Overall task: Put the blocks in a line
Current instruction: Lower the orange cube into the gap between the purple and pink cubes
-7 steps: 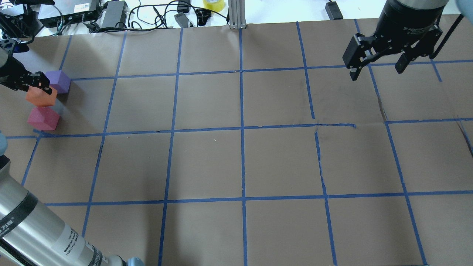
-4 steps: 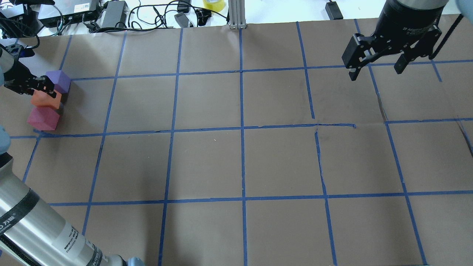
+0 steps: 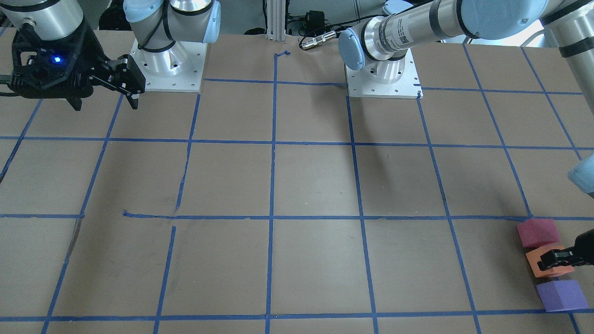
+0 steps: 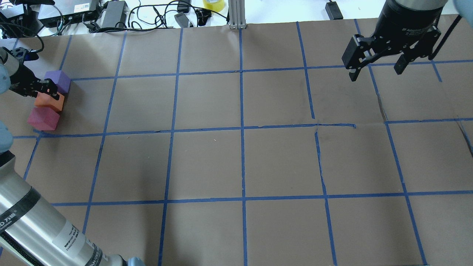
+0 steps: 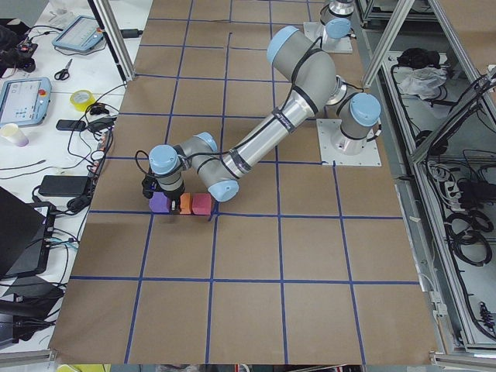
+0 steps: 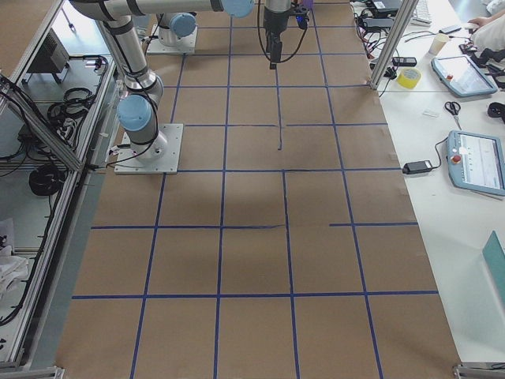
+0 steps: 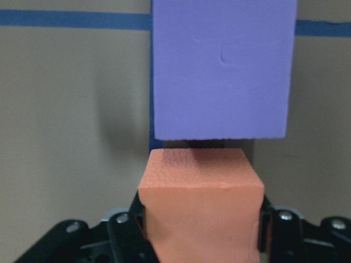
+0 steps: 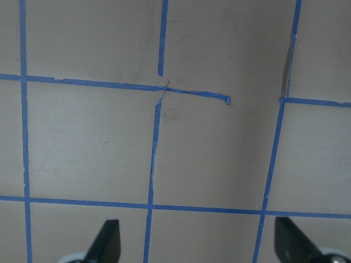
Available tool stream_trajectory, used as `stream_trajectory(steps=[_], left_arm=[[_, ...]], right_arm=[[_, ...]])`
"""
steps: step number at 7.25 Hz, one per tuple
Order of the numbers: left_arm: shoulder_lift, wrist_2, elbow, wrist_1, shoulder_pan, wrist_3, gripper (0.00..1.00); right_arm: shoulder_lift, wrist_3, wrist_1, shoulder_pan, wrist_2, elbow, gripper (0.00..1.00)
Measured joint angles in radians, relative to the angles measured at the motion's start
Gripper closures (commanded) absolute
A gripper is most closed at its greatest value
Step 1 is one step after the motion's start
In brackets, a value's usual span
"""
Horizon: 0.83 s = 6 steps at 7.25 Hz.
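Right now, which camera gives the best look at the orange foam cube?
Left wrist-mounted: the orange foam cube is large at the bottom centre of the frame, gripped by the left pincer. Overhead and front-facing show it small, partly covered; exterior left, tiny; exterior right and right wrist, not at all.

I see a table (image 4: 207, 162) under brown paper, crossed by a grid of blue tape (image 4: 242, 162). Along its far edge lie tangled cables (image 4: 151, 11), a power brick (image 4: 112, 14), a yellow tape roll (image 4: 213, 3) and an upright metal post (image 4: 236, 13).
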<state>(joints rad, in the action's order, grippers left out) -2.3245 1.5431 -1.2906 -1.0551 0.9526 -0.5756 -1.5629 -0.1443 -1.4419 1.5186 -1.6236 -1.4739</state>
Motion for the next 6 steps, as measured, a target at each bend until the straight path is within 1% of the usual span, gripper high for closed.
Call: stream_trajectory(steps=[4, 6], left_arm=[[-0.001, 0.002, -0.002, 0.015, 0.0, -0.076, 1.0], [-0.002, -0.002, -0.002, 0.014, 0.0, -0.071, 1.0]], right_arm=[[0.001, 0.001, 0.0, 0.0, 0.0, 0.0, 0.0], [0.002, 0.001, 0.0, 0.0, 0.0, 0.0, 0.0]])
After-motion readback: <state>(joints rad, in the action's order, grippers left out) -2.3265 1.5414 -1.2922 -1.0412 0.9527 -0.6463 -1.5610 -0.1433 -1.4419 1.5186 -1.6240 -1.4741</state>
